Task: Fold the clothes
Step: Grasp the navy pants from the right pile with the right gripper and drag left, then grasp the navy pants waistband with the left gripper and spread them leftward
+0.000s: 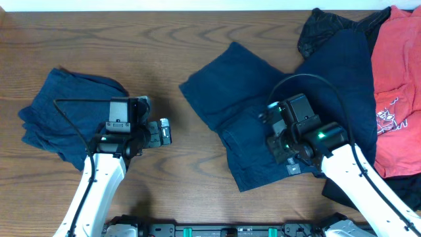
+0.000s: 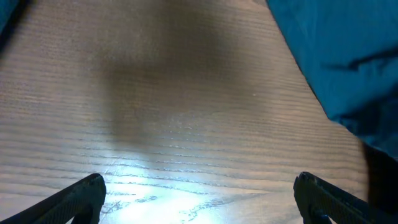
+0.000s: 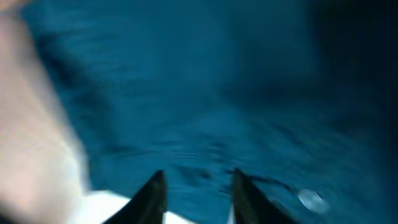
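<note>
The white-sleeved left arm (image 1: 99, 181) rises from the table's near edge, and its black two-finger left gripper (image 2: 199, 196) is spread wide. The white right arm (image 1: 362, 184) slants inward. Its black right gripper (image 3: 198, 186) is blurred, fingers near together.

Spread navy garment (image 1: 230, 85) at centre, navy bundle (image 1: 59, 112) at left

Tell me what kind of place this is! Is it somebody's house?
Probably a robot lab or test bench, not a home. A left arm and a right arm reach over a wooden table with clothes lying on it, and no house furniture shows.
</note>
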